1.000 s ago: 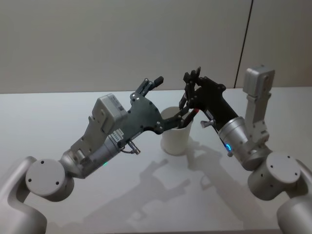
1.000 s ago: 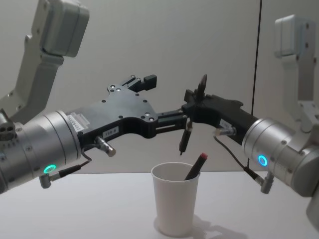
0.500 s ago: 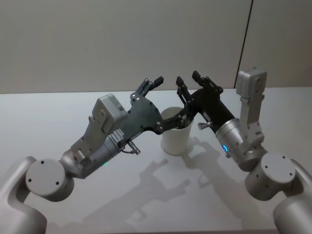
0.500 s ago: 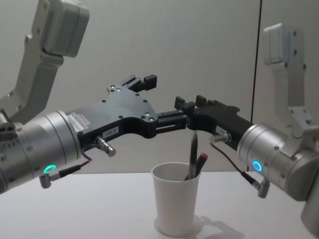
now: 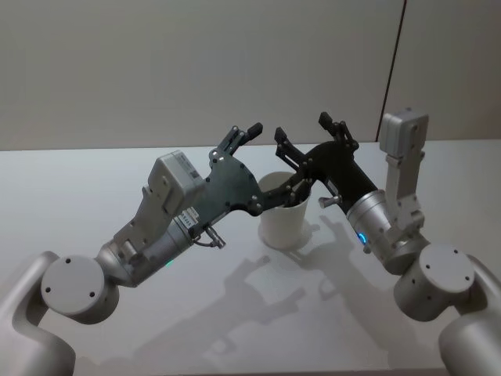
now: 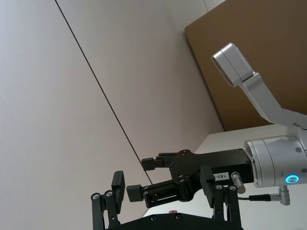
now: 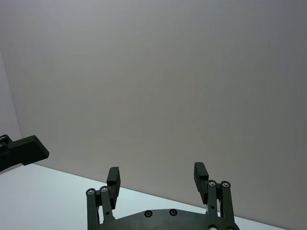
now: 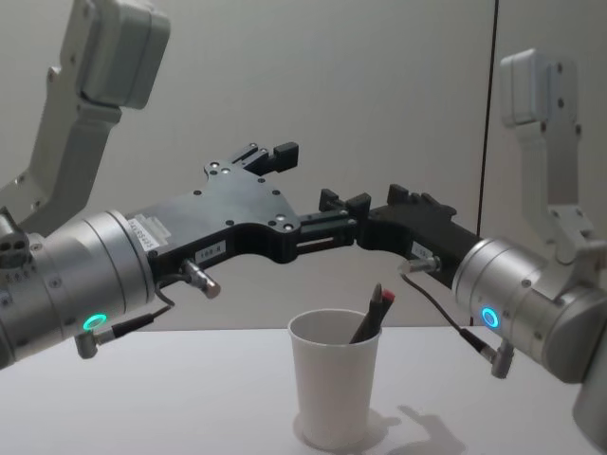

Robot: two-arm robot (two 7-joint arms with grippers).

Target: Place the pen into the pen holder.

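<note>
The pen holder (image 8: 334, 389), a white paper cup (image 5: 283, 221), stands upright on the table between my two arms. The dark pen (image 8: 374, 301) leans inside it against the rim, beside a red-capped pen (image 8: 387, 298). My right gripper (image 8: 343, 201) hovers open just above the cup, its fingers spread with nothing between them (image 7: 157, 175). My left gripper (image 8: 308, 190) reaches in from the left at the same height, open and empty, with one finger passing over the cup's near rim (image 5: 270, 160).
The white table (image 5: 94, 172) stretches to both sides of the cup. A plain wall with a dark vertical seam (image 5: 391, 70) stands behind. Both forearms (image 8: 85, 284) crowd the space above the cup.
My right gripper held the dark pen above the cup, then opened and let it drop in. The pen now leans in the cup on its own. The left arm has not moved.
</note>
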